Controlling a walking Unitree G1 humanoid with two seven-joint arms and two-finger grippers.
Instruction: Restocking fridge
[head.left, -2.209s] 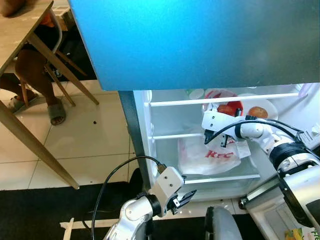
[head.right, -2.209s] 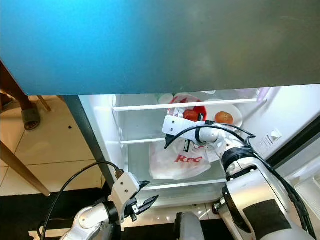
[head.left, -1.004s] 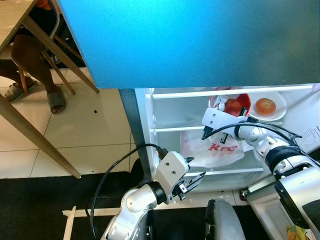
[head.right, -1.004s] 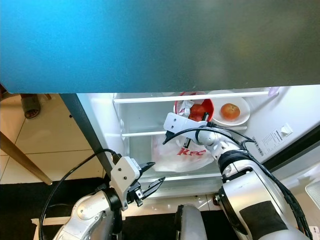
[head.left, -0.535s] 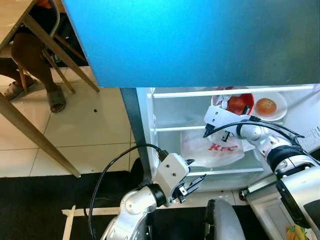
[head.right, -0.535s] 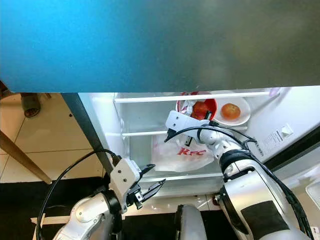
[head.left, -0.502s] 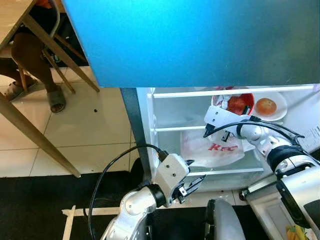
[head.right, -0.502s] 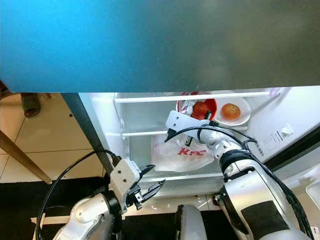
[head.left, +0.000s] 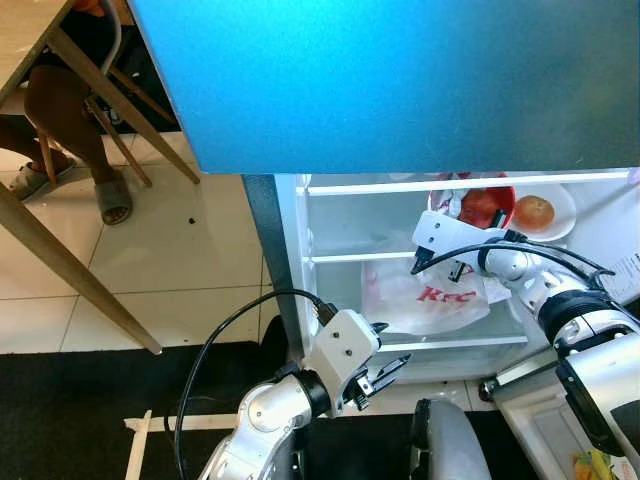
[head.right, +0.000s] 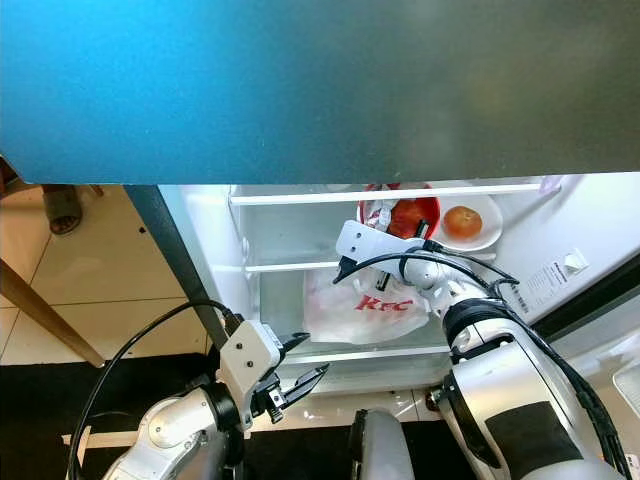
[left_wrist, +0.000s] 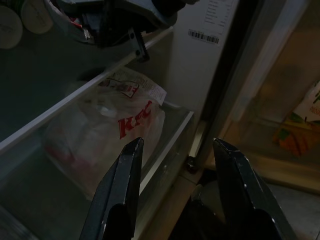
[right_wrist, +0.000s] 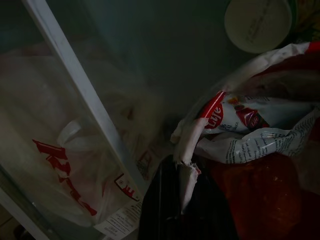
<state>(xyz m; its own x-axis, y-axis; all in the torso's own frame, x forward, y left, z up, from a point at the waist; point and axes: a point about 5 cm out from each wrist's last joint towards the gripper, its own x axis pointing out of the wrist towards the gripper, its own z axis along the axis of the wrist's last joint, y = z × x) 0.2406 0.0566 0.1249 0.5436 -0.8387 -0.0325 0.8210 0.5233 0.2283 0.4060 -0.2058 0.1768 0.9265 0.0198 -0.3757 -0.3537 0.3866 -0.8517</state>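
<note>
The open fridge (head.left: 300, 300) sits below a blue-grey surface (head.left: 400, 80) that spans the top of the head views, and everything here is placed against that fridge. Its white interior is lit, with a glass upper shelf (head.left: 350, 257) and a lower shelf (head.left: 440, 342) beneath it. To the fridge's left, across the tiled floor (head.left: 170, 270), stands a wooden tabletop (head.left: 30, 40) on slanted legs, and a person's leg in a grey sandal (head.left: 113, 200) rests under it.

On the lower shelf lies a white KFC bag (head.left: 425, 295), bulging and printed with red letters. On the upper shelf, toward the fridge's right side, sits a red bowl (head.left: 487, 205) holding a red fruit and a crumpled printed wrapper (right_wrist: 240, 135). Just beside the bowl, further right, a white plate (head.left: 560, 215) carries an orange fruit (head.left: 534, 211). A pale round lid (right_wrist: 257, 22) shows deeper in on that shelf.

The right claw (right_wrist: 182, 180) reaches into the fridge at the upper shelf, its fingers pressed together on the rim of the bowl. The left claw (left_wrist: 177, 165) hangs low in front of the fridge, outside it, near the lower shelf's front edge, its fingers (left_wrist: 125, 185) spread apart and holding nothing, pointed toward the KFC bag.
</note>
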